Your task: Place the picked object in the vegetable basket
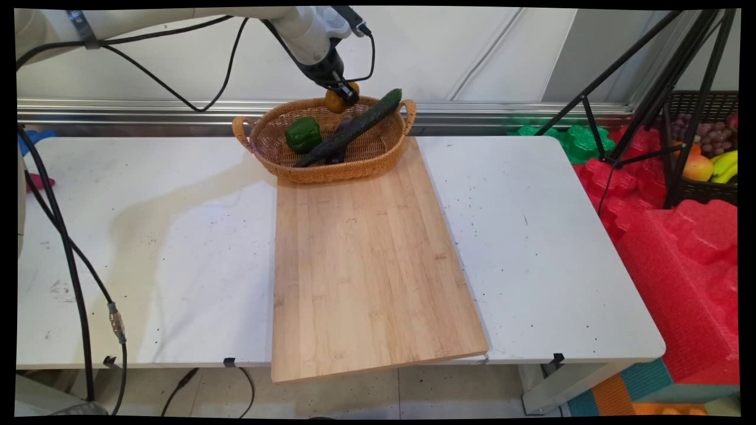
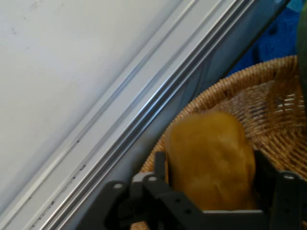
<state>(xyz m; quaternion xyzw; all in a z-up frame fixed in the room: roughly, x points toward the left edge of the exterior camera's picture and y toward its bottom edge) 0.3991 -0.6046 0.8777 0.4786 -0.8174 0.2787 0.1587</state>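
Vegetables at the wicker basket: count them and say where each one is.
4 visible. A pepper lies in the basket, left side; a cucumber leans across it to the right rim; a purple one shows behind it; a potato is in the pincer. Others may be hidden.

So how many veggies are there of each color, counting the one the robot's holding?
Green: 2, the bell pepper and the cucumber, both in the basket.
Yellow-brown: 1, the potato, gripped by the gripper above the basket.
Purple: 1, partly hidden under the cucumber.
Total: 4.
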